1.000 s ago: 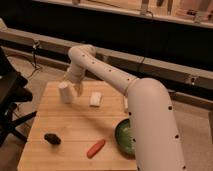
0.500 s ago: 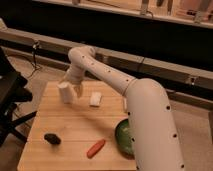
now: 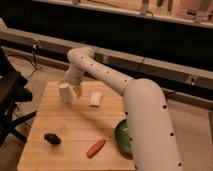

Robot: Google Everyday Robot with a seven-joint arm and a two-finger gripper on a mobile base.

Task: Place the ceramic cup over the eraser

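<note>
Ceramic cup (image 3: 65, 93): we see it at the far left of the bench, wide end down, its base at or just above the wood; we cannot tell whether it touches. We judge it is turned over so its open mouth can go down over the eraser.

Hand (image 3: 71, 88): it sits at the cup's right and upper side, at the end of the white arm reaching in from the right. It seems open beside the cup, one finger (image 3: 77, 90) showing against the cup's right wall. A side grip would leave the mouth free.

Eraser (image 3: 95, 98): it lies flat just to the right of the cup, apart from it, uncovered. Lying low, it suits being capped.

Step in hand: we judge the cup must be lifted, carried a little to the right and lowered over the eraser.

Bench (image 3: 75, 130): a wooden top bearing everything.

Dark lump (image 3: 51, 138): near left, well apart.

Orange piece (image 3: 95, 148): near middle, out of the path.

Green bowl (image 3: 121, 137): near right, partly behind the arm.
</note>
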